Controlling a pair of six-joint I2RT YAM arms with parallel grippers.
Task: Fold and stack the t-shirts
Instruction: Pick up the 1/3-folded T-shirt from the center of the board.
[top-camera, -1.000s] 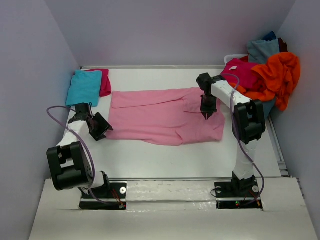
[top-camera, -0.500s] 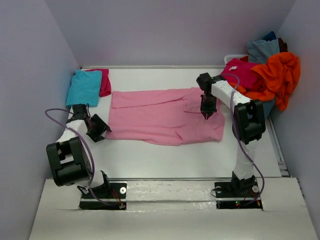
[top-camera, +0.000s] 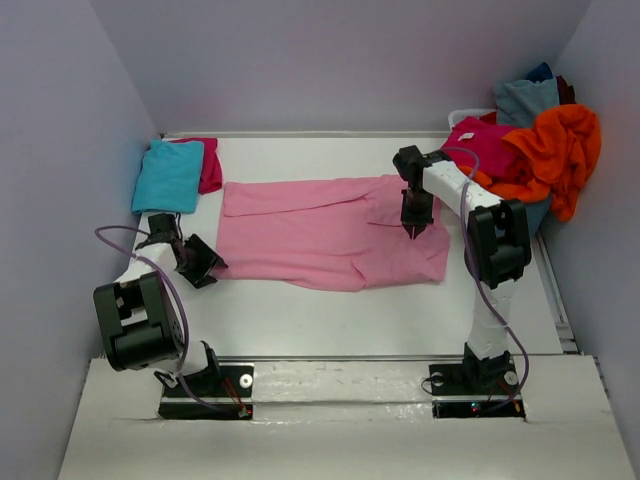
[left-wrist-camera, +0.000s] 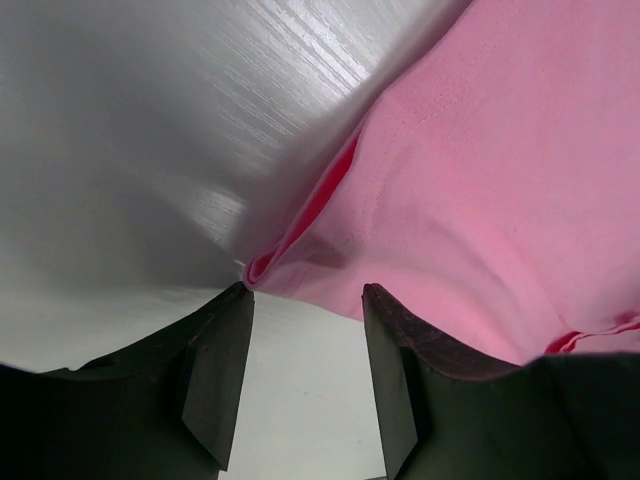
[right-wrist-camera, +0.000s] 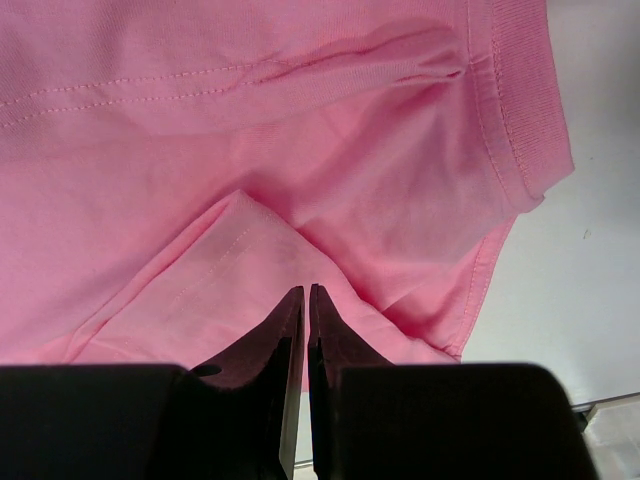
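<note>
Pink cloth is covering the middle of the white bench (top-camera: 330, 320): the pink shirt (top-camera: 320, 235) is lying spread flat, its long side running left to right. The left fingers (left-wrist-camera: 220, 360) are standing partly open, low at the shirt's near-left corner. In the left wrist view the doubled corner is sitting just ahead of their tips, not gripped. The right fingers (right-wrist-camera: 290, 340) are closed tip to tip, pointing down at a folded flap near the shirt's right end; whether they are touching it cannot be told. The right arm (top-camera: 470, 200) is reaching over that end. A turquoise shirt (top-camera: 168, 175) is lying folded on a magenta shirt (top-camera: 210, 165) at the far left. At the far right, an orange shirt (top-camera: 555, 150), a second magenta shirt (top-camera: 485, 145) and a grey-blue shirt (top-camera: 525, 98) are lying heaped beside the right arm.
</note>
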